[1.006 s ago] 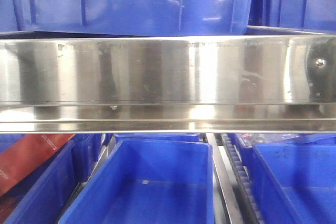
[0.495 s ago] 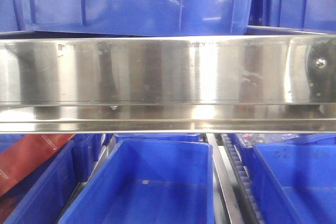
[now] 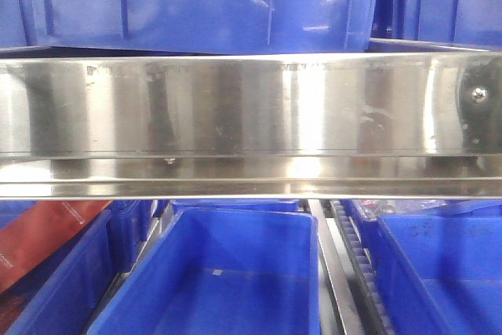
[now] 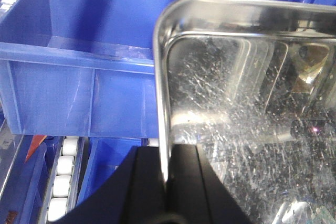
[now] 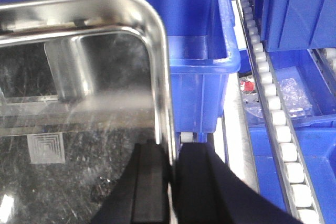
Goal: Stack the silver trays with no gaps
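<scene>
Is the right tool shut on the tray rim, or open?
Shut: the right tool clamps the silver tray, its rim pinched from both sides.

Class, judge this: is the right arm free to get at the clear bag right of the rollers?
Probably not as things stand: the right gripper is shut on the rim of the tray, though the bag lies uncovered.

The silver tray (image 4: 236,93) is mirror-bright with fine white scratches; left claw (image 4: 165,169) and right claw (image 5: 169,169) are black; bins (image 3: 227,272) blue; rollers (image 5: 287,152) white.
</scene>
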Controlling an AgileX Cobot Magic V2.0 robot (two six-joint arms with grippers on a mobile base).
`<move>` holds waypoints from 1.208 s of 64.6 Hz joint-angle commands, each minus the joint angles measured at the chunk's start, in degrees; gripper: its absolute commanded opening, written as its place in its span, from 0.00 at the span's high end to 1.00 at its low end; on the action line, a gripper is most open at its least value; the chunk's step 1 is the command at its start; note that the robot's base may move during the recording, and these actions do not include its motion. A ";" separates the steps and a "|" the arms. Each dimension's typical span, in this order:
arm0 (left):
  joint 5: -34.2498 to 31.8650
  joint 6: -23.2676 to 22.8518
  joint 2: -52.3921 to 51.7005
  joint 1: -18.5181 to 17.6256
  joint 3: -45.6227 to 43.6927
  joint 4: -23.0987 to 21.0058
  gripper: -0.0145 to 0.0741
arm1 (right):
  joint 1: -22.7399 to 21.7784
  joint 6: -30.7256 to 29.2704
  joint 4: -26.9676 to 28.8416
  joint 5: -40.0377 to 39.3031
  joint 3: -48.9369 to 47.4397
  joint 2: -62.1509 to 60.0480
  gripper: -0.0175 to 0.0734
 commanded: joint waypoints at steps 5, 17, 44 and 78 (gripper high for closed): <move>-1.56 -0.37 -0.24 -0.48 -0.56 1.44 0.85 | 0.13 -0.05 -1.51 -1.89 -0.58 -0.73 0.81; -1.56 -0.37 -0.24 -0.48 -0.56 1.44 0.85 | 0.13 -0.05 -1.51 -1.89 -0.58 -0.73 0.81; -1.56 -0.37 -0.24 -0.48 -0.56 1.44 0.85 | 0.13 -0.05 -1.51 -1.89 -0.58 -0.73 0.81; -1.56 -0.37 -0.24 -0.48 -0.56 1.44 0.85 | 0.13 -0.05 -1.51 -1.89 -0.58 -0.73 0.81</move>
